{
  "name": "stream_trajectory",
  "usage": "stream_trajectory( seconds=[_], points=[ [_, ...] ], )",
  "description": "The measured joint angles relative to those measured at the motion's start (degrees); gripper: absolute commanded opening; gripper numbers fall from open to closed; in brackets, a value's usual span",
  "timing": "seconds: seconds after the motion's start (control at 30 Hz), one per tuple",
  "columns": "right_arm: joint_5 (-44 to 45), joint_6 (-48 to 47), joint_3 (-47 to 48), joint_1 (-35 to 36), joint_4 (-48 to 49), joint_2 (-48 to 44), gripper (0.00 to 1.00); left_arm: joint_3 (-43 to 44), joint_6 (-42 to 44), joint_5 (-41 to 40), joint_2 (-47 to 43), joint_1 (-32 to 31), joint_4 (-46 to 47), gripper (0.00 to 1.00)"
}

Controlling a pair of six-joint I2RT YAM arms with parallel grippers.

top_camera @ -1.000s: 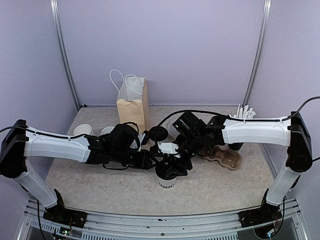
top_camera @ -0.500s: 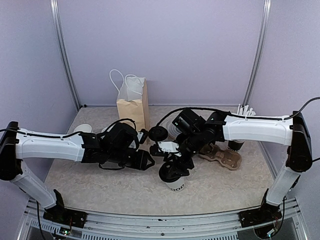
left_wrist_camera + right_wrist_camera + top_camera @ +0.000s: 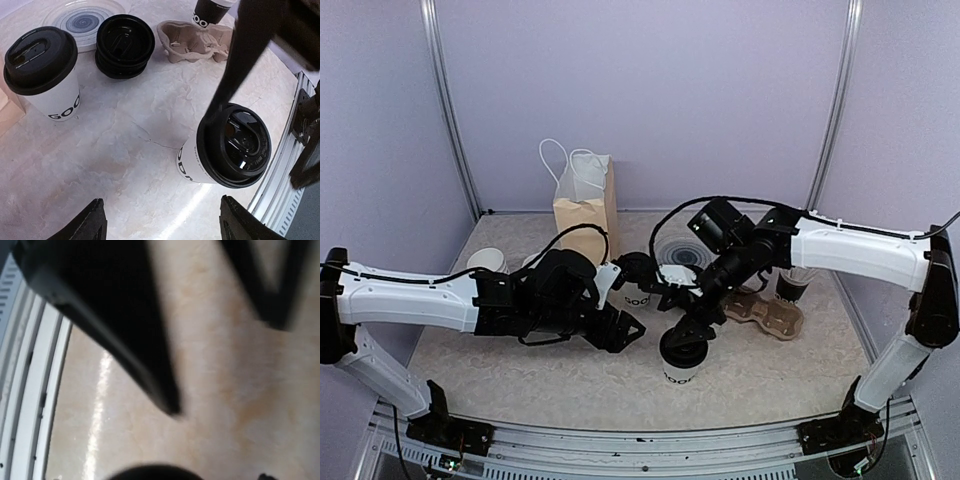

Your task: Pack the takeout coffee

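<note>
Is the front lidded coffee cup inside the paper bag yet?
No, the takeout coffee stands on the table, well apart from the paper bag at the back.

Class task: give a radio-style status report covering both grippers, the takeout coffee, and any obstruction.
Left gripper open, empty. Right gripper open, over takeout coffee. Coffee upright, lidded, unpacked. Second lidded cup between it and paper bag.

Robotics test cell dressed as a café: plain lavender panels (image 3: 650, 90) and aluminium posts (image 3: 448, 110) enclose a marble-look counter (image 3: 520, 370) set with lidded paper cups (image 3: 227, 145), a pulp cup carrier (image 3: 770, 315) and a paper bag (image 3: 585, 215).
</note>
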Motion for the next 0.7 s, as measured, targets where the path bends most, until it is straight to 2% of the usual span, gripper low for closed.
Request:
stream_trajectory(
  seconds=[0.03, 0.07, 0.1, 0.27, 0.4, 0.7],
  points=[
    [-1.14, -0.24, 0.0, -1.46, -0.42, -1.18, 0.88, 0.04, 1.22, -0.04, 0.0, -0.2, 0.07, 0.76],
    [-1.97, -0.5, -0.02, -2.71, -0.72, -2.12, 0.97, 0.09, 2.71, -0.04, 0.0, -0.44, 0.17, 0.76],
    [-3.13, -0.87, -0.22, -4.52, -0.83, -3.45, 0.99, 0.09, 3.72, -0.02, 0.0, -0.55, 0.37, 0.76],
    [-5.11, -3.67, -4.79, -9.14, -0.9, -9.99, 1.0, 0.09, 7.56, -0.46, 0.02, -1.03, 2.4, 0.74],
    [-4.61, -5.62, -8.57, -7.93, -1.29, -10.25, 0.99, 0.31, 8.28, -3.8, 0.22, -1.11, 3.76, 0.74],
    [4.85, -7.34, -12.79, -1.84, 0.96, -9.18, 0.99, 0.15, 6.69, -8.81, -0.39, 0.81, 6.45, 0.74]
  ],
)
